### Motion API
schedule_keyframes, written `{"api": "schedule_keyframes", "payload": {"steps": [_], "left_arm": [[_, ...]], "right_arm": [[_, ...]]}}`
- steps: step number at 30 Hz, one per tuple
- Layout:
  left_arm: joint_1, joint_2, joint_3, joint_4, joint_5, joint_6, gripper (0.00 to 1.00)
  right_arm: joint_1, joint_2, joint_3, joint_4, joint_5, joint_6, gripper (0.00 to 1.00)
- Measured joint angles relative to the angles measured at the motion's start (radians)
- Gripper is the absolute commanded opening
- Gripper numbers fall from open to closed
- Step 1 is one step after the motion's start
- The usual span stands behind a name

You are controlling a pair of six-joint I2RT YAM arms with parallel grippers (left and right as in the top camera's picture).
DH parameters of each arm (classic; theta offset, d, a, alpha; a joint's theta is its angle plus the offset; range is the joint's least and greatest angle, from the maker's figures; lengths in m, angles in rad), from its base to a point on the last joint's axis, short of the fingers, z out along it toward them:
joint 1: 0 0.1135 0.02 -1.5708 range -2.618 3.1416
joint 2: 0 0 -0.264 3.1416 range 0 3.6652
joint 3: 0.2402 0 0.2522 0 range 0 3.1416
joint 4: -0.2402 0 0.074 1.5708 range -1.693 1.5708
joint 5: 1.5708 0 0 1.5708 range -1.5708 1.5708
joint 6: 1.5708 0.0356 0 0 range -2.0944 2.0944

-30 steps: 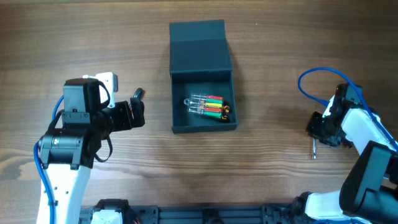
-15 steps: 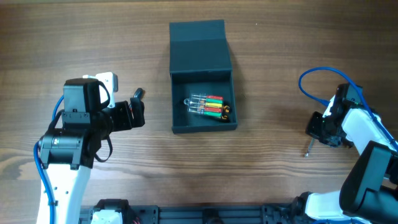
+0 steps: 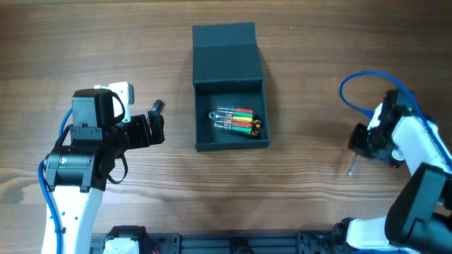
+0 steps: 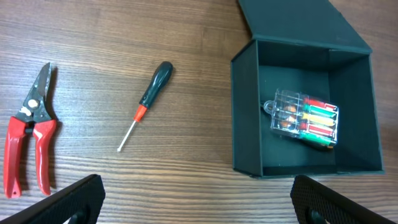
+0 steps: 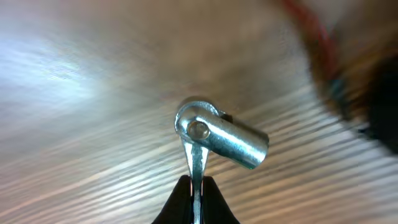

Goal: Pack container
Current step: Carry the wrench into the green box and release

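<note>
Bearing the open container (image 3: 230, 145), wood-grain table (image 3: 318, 56)

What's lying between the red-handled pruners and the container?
A dark-handled screwdriver, on the wood between the pruners and the container; the left wrist view shows it.

Matt container (image 3: 224, 53), shiny metal tool (image 5: 219, 137)

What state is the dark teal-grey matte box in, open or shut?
Open: the box has its flap lid folded back, a clear case visible inside.
</note>
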Motion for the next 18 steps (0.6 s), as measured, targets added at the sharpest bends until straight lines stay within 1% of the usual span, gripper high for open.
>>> {"api": "schedule_keyframes", "payload": {"steps": [3, 5, 7, 11, 13, 18], "left_arm": [[0.000, 0.000, 0.000, 0.000, 0.000, 0.000, 1.00], [0.000, 0.000, 0.000, -0.001, 0.000, 0.000, 1.00], [0.000, 0.000, 0.000, 0.000, 0.000, 0.000, 1.00], [0.000, 0.000, 0.000, 0.000, 0.000, 0.000, 1.00], [0.000, 0.000, 0.000, 0.000, 0.000, 0.000, 1.00], [0.000, 0.000, 0.000, 0.000, 0.000, 0.000, 1.00]], "right_arm": [[0.047, -0.070, 0.167, -0.081, -0.006, -0.039, 0.04], [0.097, -0.109, 0.296, -0.161, -0.018, -0.089, 0.04], [0.179, -0.140, 0.445, -0.232, -0.051, -0.173, 0.04], [0.390, -0.173, 0.629, -0.300, -0.107, -0.369, 0.05], [0.513, -0.182, 0.659, -0.309, -0.127, -0.475, 0.04], [0.755, -0.150, 0.662, -0.305, -0.149, -0.686, 0.04]]}}
